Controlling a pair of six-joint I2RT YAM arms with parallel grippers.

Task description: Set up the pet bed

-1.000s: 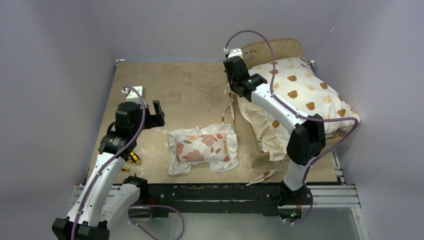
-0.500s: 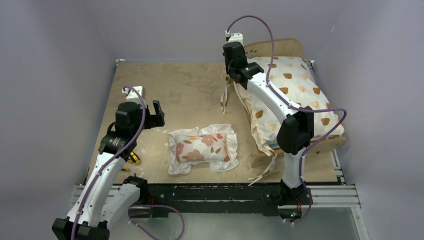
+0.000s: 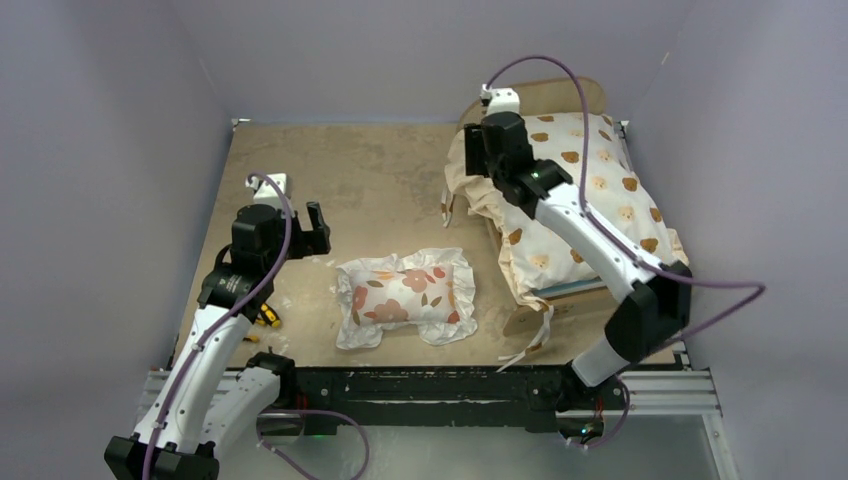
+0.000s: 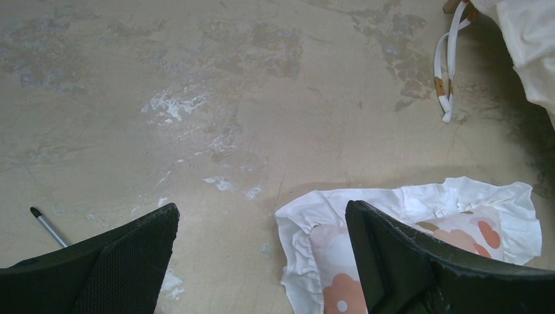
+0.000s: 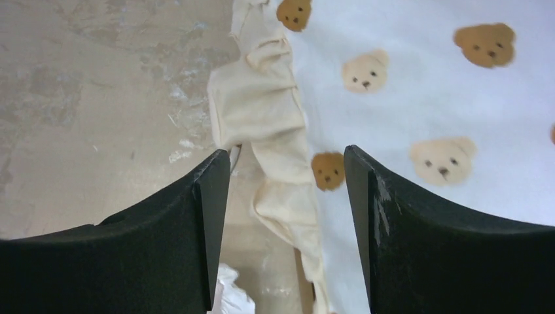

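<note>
At far right of table (image 3: 350, 170), bed (image 3: 545, 98): wood frame, headboard twd back wall, mostly under cushion; striped base peeks out at near end.
Cushion (image 3: 620, 190): bear print, lies along top of bed; cream ruffle hangs over bed's L side.
Cushion vs 1 s ago: then it sat further R, hanging past bed's R side; now further L and flatter.
R gripper (image 3: 472, 160): over cushion's far-L corner, by headboard. Wrist view: R gripper (image 5: 286, 154) has fingers spread, ruffle and cushion (image 5: 425, 98) below the gap, nothing pinched.
R gripper vs 1 s ago: was at about same spot, lower; has since risen and jaws have parted. Elbow has swung out to the R.
L gripper (image 3: 315, 232): above bare table at L, just L of pillow. Wrist view: L gripper (image 4: 262, 209) spread wide, holds nothing.
L arm vs 1 s ago: same pose, no change.
Pillow (image 3: 405, 295): floral, flat on table mid-front, apart from bed; same spot as before. Its corner shows betw. L fingers (image 4: 321, 242).
Ties (image 3: 450, 205): cream straps dangling on table off cushion's far-L corner; also in L wrist view (image 4: 445, 78).
Screwdriver (image 4: 46, 222): on table by L finger.
</note>
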